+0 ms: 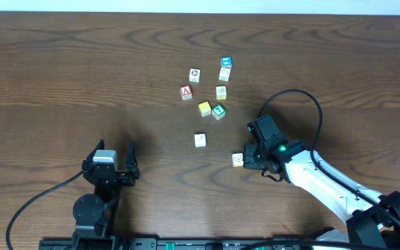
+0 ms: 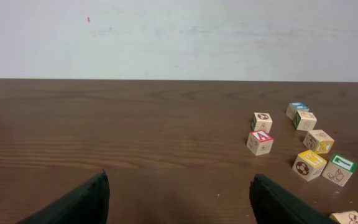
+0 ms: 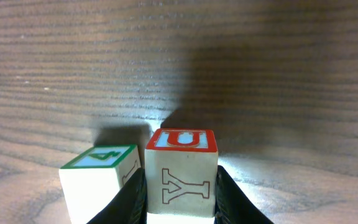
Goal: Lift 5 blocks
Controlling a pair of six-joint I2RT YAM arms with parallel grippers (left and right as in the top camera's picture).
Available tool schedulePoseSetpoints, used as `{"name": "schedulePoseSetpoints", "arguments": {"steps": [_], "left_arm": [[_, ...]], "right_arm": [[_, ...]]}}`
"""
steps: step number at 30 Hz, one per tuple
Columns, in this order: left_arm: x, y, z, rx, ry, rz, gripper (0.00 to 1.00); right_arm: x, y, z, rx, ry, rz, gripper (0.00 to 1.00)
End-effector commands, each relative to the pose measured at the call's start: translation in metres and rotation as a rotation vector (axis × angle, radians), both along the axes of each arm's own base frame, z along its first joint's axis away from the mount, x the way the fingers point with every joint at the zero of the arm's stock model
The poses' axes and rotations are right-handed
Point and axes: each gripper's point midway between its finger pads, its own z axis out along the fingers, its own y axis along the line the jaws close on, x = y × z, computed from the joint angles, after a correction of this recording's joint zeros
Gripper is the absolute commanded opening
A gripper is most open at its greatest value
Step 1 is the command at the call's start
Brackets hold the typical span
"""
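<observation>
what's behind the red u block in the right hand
Only bare table and shadow show behind the U block, which the right hand grips. A green 4 block stands beside it, not behind. Its underside is hidden, so what's underneath can't be seen.

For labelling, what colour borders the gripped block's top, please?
Red; the block shows best in the right wrist view.

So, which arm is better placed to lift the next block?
Right. The right tool grips the red-topped block between both fingers; the left tool stands open, away from the other blocks.
</observation>
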Motion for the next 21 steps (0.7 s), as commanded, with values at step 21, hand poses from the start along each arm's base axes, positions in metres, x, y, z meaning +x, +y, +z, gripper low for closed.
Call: {"name": "schedulePoseSetpoints", "arguments": {"steps": [21], "left_arm": [[-0.0011, -0.0016, -0.0157, -0.004, 0.053, -0.011, 0.72]], "right_arm": [[-0.0626, -0.001, -0.0323, 0.028, 0.268, -0.022, 0.04]]}}
